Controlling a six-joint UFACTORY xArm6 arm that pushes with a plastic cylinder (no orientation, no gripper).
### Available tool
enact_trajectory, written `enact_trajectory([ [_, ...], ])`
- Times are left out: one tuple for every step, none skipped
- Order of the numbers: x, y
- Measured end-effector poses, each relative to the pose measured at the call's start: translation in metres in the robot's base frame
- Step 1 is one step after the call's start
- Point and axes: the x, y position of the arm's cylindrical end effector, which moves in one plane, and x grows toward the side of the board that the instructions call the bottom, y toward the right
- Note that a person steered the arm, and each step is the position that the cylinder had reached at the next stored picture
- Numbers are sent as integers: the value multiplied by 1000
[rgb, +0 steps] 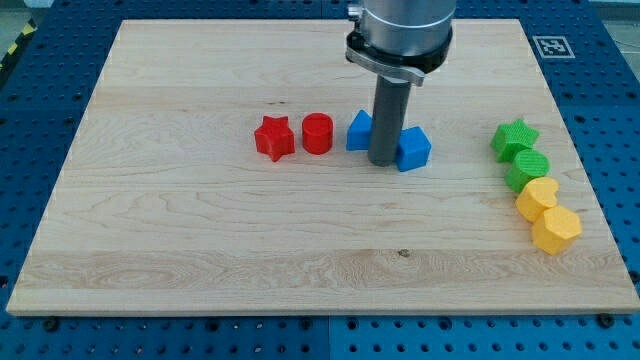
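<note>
My tip (385, 163) sits on the desk (200, 250) a bit toward the far edge from centre, wedged btwn two blue blocks. The end effector is just a plain rod w/ no jaws, so there is nothing to open, close or grip; it holds nothing.

Blue block on the view's left (358, 131) is partly hidden behind the rod; shape looks wedge-like or triangular, can't tell for sure. Blue block on the view's right (414, 149) looks cube-ish and appears to touch the rod's side, or is just beside it. So the nearest blocks lie directly left and right of the tip, along a line roughly parallel to the desk's far edge.

Further to the view's left in the same row: red cylinder (317, 133), then red star (274, 138), just beside each other but apart.

Near the desk's right edge, well apart from the tip, a column runs top to bottom: green star (514, 137), green round block (528, 167), yellow heart-ish block (539, 196), yellow hexagon-ish block (556, 230), each touching or nearly touching the next.

A tag marker (552, 46) sits by the far right corner.
</note>
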Motion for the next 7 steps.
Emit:
enact_trajectory([
  [8, 8],
  [7, 10],
  [-12, 11],
  [-21, 11],
  [-3, 11],
  [4, 12],
  [1, 37],
])
